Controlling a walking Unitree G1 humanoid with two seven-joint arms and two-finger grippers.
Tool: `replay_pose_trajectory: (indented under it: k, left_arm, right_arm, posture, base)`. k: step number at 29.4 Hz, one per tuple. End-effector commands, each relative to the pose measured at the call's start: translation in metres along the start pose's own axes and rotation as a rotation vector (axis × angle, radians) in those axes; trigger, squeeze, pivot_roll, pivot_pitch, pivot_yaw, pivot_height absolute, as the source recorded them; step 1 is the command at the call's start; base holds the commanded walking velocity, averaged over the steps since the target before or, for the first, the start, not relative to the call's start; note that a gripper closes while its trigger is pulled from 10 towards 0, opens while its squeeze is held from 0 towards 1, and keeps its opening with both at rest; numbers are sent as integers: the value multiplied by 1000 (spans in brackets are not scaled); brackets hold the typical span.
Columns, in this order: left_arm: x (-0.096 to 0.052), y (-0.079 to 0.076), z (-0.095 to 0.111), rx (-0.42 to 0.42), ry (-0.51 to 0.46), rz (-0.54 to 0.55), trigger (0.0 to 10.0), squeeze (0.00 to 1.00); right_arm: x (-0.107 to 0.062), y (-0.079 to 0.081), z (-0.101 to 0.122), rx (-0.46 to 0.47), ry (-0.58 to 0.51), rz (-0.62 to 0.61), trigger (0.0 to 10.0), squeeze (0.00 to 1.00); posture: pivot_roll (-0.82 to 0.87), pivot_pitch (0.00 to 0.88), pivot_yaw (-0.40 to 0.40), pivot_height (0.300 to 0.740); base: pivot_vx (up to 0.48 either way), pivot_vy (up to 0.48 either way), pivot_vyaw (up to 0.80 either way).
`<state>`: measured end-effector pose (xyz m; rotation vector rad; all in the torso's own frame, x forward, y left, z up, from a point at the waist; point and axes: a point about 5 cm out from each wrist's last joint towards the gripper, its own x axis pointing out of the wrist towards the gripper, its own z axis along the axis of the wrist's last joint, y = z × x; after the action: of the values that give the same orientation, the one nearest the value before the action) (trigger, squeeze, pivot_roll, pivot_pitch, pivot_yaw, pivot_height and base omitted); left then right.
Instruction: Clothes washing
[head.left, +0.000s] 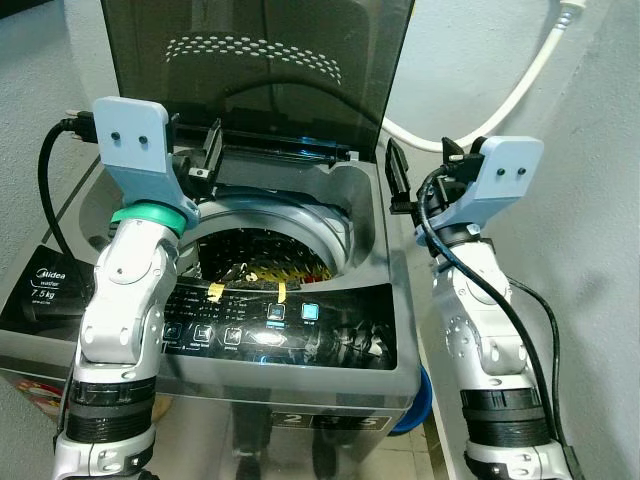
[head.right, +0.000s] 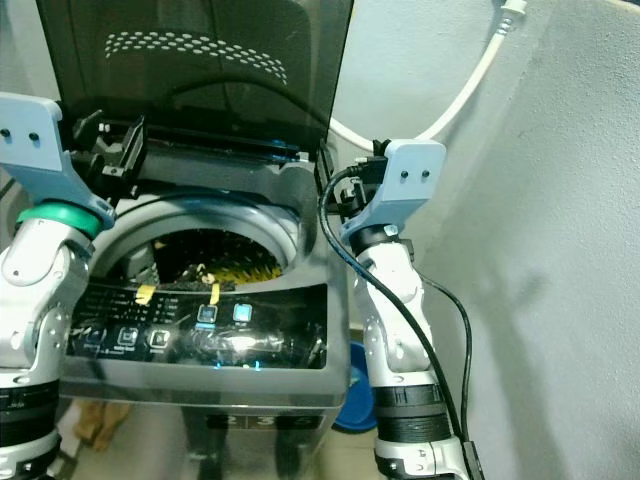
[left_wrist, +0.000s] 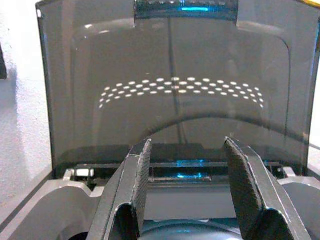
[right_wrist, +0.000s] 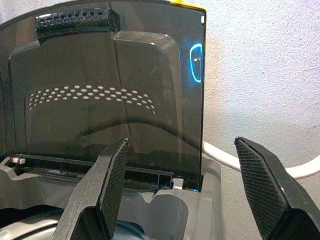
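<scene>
At the far left we saw the Midea label on the left end of the washing machine's black control panel, beside our left arm. Our left pincer (head.left: 200, 160) hovered over the left rear rim of the washing machine (head.left: 370, 200), its fingers (left_wrist: 137, 175) apart and holding nothing. In the drum (head.left: 265, 262) below lay dark laundry with something yellow, too shadowed for us to sort out. The smoked lid (head.left: 260, 70) stood upright at the back edge, and the control panel (head.left: 290, 330) along the front edge glowed blue, with two strips of yellow tape (head.left: 215, 292) stuck near the drum's mouth. Our right pincer (head.left: 397, 180) hung at the right rear corner, jaws likewise wide and empty. We judged the risks to be these: either pincer swinging back could knock the lid so it dropped onto our fingers, and the right arm's loose black cable (head.left: 455, 265) could snag on the machine's corner. A white hose (head.left: 500, 100) curved across the rough plastered wall (head.left: 590, 250) on the right, and a blue object (head.left: 418, 400) sat on the tiled floor below.
</scene>
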<state>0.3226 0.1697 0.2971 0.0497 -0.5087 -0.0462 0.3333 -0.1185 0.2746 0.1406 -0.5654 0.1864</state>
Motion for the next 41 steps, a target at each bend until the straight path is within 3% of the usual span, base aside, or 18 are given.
replay_pose_trajectory:
  k: [1, 41]
  left_arm:
    - [1, -5, 0, -16, -7, -21, 10000, 0]
    - [2, -6, -3, -20, -1, -22, 10000, 0]
  right_arm:
    - [-4, 1, -2, -12, 15, 2, 10000, 0]
    - [-4, 8, -1, -78, 24, 49, 10000, 0]
  posture:
    - [57, 0, -2, 740]
    - [52, 4, 4, 740]
  base:
    - [-289, 0, 0]
    - [-322, 0, 0]
